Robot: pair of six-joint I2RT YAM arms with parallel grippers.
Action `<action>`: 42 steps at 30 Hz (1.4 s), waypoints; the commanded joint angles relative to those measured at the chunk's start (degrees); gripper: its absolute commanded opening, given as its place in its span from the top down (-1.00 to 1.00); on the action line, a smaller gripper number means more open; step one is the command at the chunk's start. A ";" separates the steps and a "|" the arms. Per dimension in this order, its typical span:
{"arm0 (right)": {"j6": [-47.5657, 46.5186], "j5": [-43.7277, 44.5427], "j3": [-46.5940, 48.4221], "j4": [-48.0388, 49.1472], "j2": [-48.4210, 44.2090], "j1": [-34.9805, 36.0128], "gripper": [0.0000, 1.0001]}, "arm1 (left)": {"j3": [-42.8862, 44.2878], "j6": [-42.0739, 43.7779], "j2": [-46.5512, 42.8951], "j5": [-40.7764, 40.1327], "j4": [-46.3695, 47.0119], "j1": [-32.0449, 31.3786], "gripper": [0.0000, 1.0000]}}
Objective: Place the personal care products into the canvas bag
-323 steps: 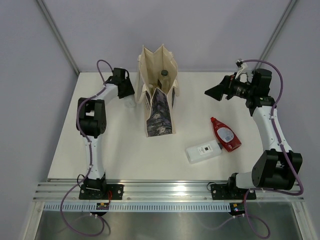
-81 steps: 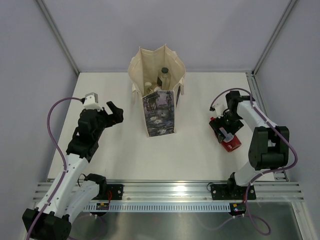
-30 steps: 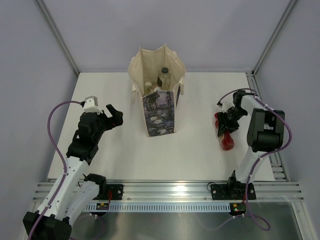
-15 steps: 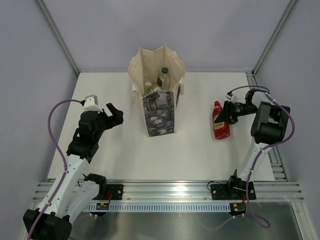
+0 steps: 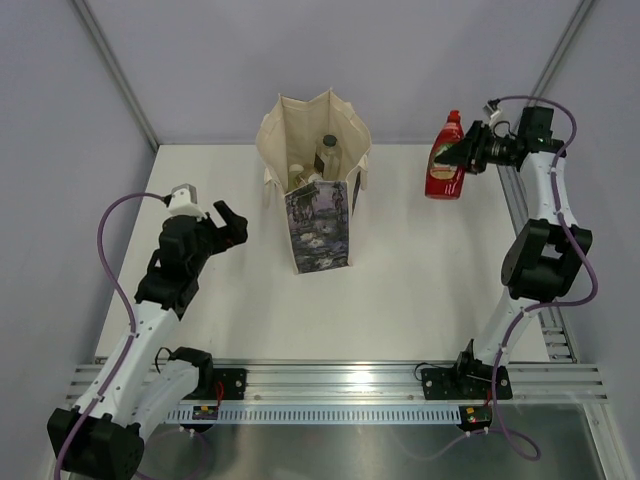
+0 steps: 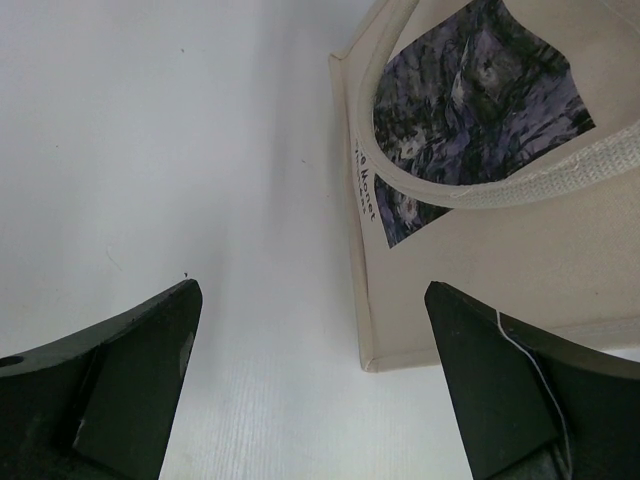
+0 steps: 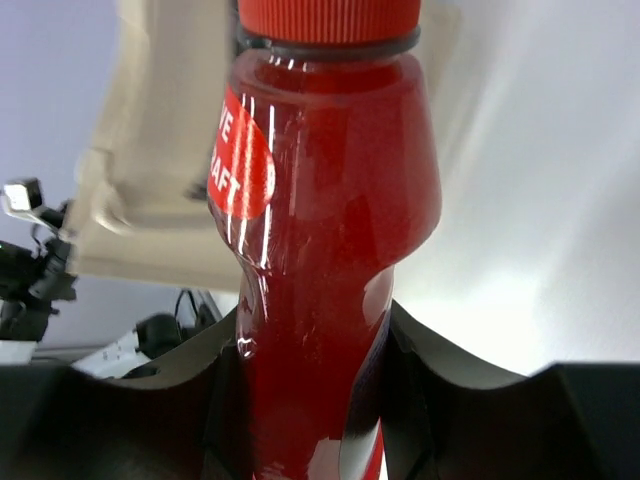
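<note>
1. Done well, the carry would need a firm squeeze on the bottle's [image 5: 443, 165] glossy waist (it looked likely to slip), a level move left over the bag [image 5: 320, 225] mouth, then lowering before release.
2. The right gripper [image 5: 468, 152] clamped the bottle's waist, cap outward.
3. The bottle hung in the air, well right of the bag.
4. The left gripper [image 5: 225, 222] gaped wide and held nothing, near the bag's left side.

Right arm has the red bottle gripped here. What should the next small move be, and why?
Probably swing the right gripper leftward until the red bottle hangs over the canvas bag's open mouth. The bottle is clamped and appears raised off the table, but it sits well to the right of the bag, whose top stands open with other bottles inside.
</note>
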 commanded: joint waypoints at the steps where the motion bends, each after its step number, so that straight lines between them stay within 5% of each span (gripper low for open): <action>1: 18.50 -4.12 12.02 15.75 -5.54 5.31 1.00 | 3.30 -0.51 0.74 1.25 3.26 0.36 -0.98; 11: 20.36 8.62 45.59 21.11 6.14 25.08 1.00 | 3.21 -1.21 0.31 2.22 2.91 0.45 -0.98; 14: 16.07 14.24 47.98 20.42 8.52 31.49 1.00 | 3.21 -1.21 -0.22 1.96 2.47 0.54 -0.97; 23: 4.99 22.16 45.81 16.29 12.48 39.68 1.00 | 1.99 -0.77 -3.56 -0.24 0.44 0.63 -0.97; 35: -15.94 27.87 37.89 2.59 10.55 40.65 0.99 | 1.81 0.19 -1.81 0.29 3.17 0.98 -0.98; 42: -22.35 33.41 38.59 -3.40 10.72 40.65 0.47 | 0.67 0.11 -3.39 0.46 3.34 1.24 -0.98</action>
